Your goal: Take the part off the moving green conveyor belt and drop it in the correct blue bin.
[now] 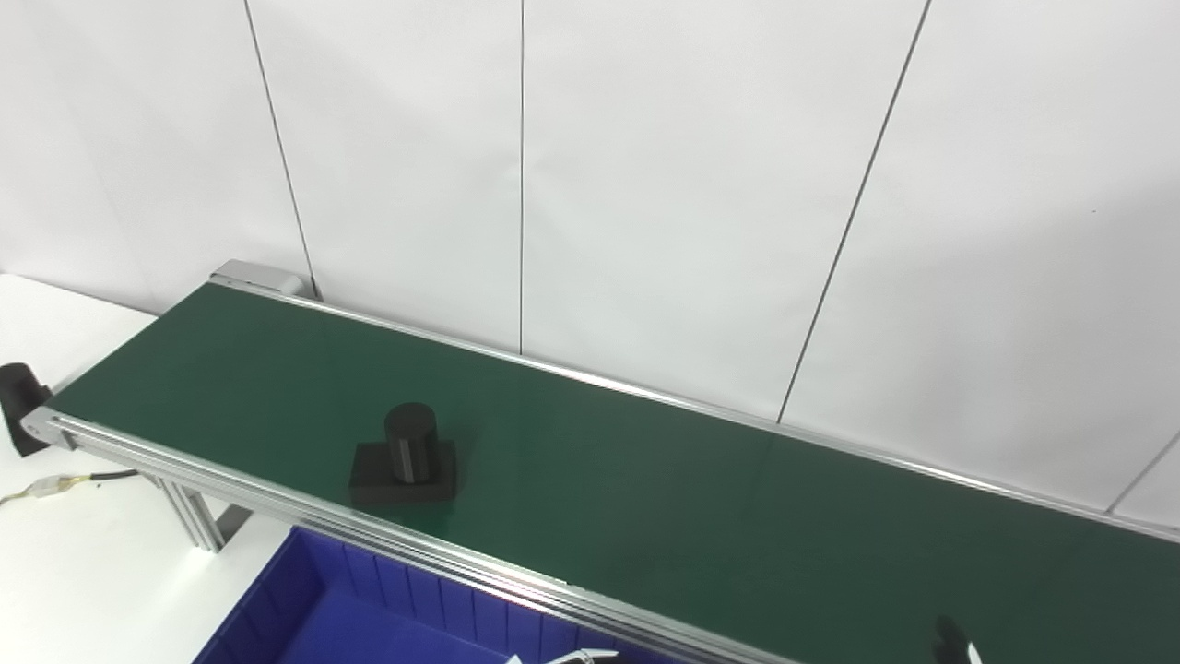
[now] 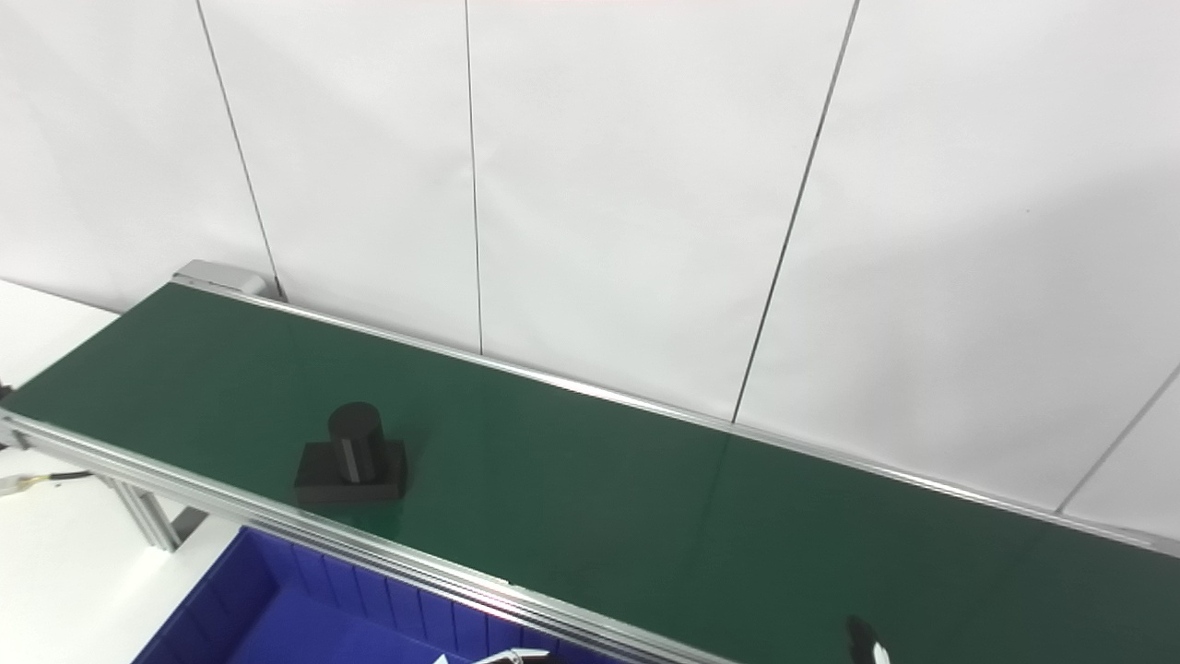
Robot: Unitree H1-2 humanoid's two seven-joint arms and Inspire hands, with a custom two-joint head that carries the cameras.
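Observation:
A black part (image 1: pixel 406 461), a short cylinder standing on a square base, rides upright on the green conveyor belt (image 1: pixel 645 498) near its front rail, left of centre. Below that rail, at the bottom left, is the corner of a blue bin (image 1: pixel 369 618) with ribbed walls. Only a dark fingertip of my right hand (image 1: pixel 951 641) pokes up at the bottom right, over the belt and far right of the part. A pale curved sliver (image 1: pixel 581 657) at the bottom edge above the bin may be my left hand; too little of it shows.
The belt runs diagonally from the far left to the near right between aluminium rails (image 1: pixel 304 516), close to a white panelled wall. A black motor housing (image 1: pixel 20 406) and a cable (image 1: pixel 55 484) sit on the white table by the belt's left end.

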